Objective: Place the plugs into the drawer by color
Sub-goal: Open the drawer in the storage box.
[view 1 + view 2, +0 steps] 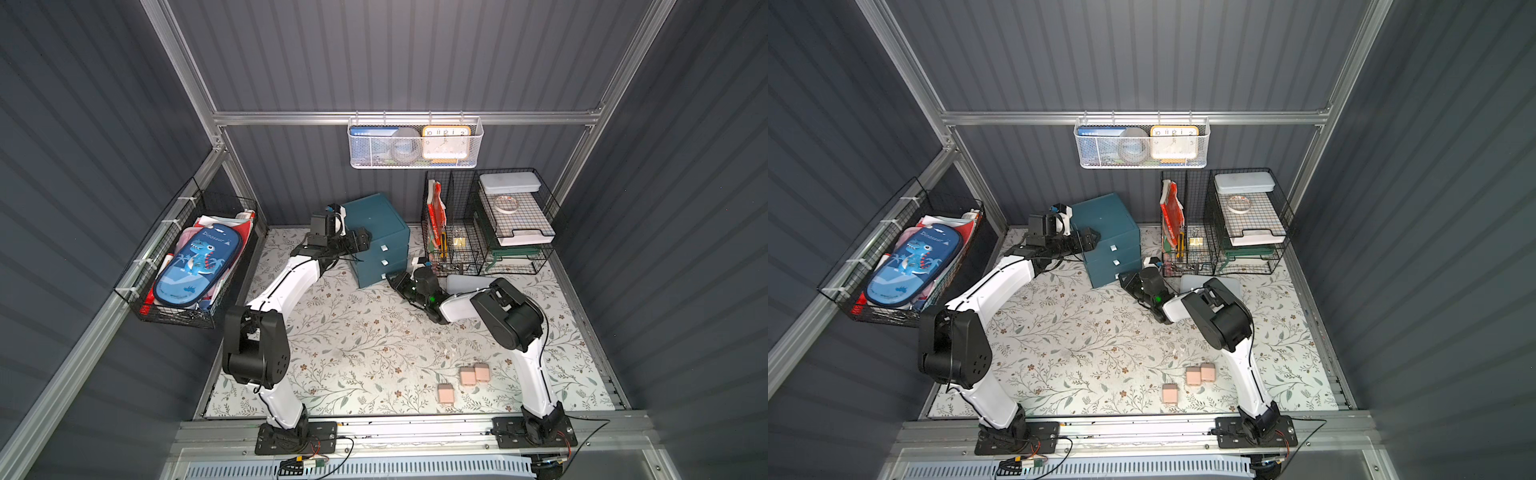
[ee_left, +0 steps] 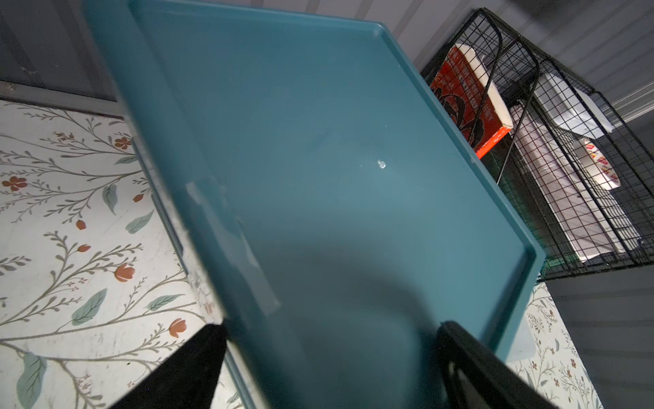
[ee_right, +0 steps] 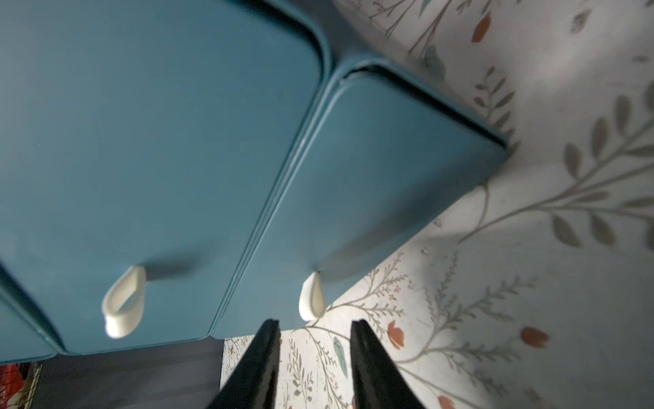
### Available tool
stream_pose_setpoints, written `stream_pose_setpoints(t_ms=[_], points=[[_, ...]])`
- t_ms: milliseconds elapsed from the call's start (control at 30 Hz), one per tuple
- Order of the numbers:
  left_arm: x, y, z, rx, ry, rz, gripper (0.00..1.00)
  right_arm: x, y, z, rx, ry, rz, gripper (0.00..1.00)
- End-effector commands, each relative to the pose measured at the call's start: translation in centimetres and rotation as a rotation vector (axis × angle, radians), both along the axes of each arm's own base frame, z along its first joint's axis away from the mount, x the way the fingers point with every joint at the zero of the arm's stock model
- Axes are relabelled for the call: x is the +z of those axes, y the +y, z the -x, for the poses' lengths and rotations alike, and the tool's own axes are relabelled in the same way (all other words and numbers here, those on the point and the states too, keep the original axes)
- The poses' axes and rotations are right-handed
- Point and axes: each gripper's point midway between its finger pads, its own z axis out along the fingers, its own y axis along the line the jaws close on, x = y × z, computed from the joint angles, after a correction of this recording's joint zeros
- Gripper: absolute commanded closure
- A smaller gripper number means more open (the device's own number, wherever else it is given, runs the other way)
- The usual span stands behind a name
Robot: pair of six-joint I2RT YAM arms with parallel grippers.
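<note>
In both top views the drawer (image 1: 376, 237) (image 1: 1106, 237) stands at the back of the flowered desk (image 1: 357, 345) (image 1: 1084, 345), all three fronts pushed in. Three peach pink plugs (image 1: 467, 376) (image 1: 1193, 375) lie near the front edge by the right arm's base, two touching and one apart. The left gripper (image 1: 360, 240) (image 1: 1090, 237) is at the cabinet's upper left corner, and the right gripper (image 1: 392, 280) (image 1: 1125, 280) is low, by the bottom front. A blue pencil case (image 1: 197, 266) in the side basket reads "Dinosaur". A yellow clock (image 1: 446, 141) in the white mesh basket shows 10, 11, 12, 1, 2.

From the left wrist, the left gripper (image 2: 331, 327) has its jaws spread wide, straddling the cabinet's top edge; contact cannot be told. The lettering on a red book (image 2: 467, 106) is unreadable.

From the right wrist, the right gripper (image 3: 315, 325) has a narrow gap with nothing in it, just short of the lowest white pull tab (image 3: 312, 297).
</note>
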Motion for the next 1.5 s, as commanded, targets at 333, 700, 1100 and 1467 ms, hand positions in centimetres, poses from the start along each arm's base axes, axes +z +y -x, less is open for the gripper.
stream_pose_setpoints(t_ms=[333,700,1100,1467], points=[[-8.3,0.1,3.6,-0.051,0.255,-0.111,0.03,0.1,2.0,-1.1,0.036,-0.005,-0.027,0.64],[-8.3,0.0,3.6,-0.052,0.254,-0.107,0.03,-0.9,2.0,-1.0,0.040,0.009,-0.022,0.73],[-8.1,0.0,3.5,-0.050,0.250,-0.106,0.03,-2.4,1.8,-0.4,0.046,0.042,-0.017,0.72],[-8.3,0.0,3.6,-0.049,0.253,-0.106,0.03,-1.5,1.7,-0.9,0.034,0.011,-0.032,0.76]])
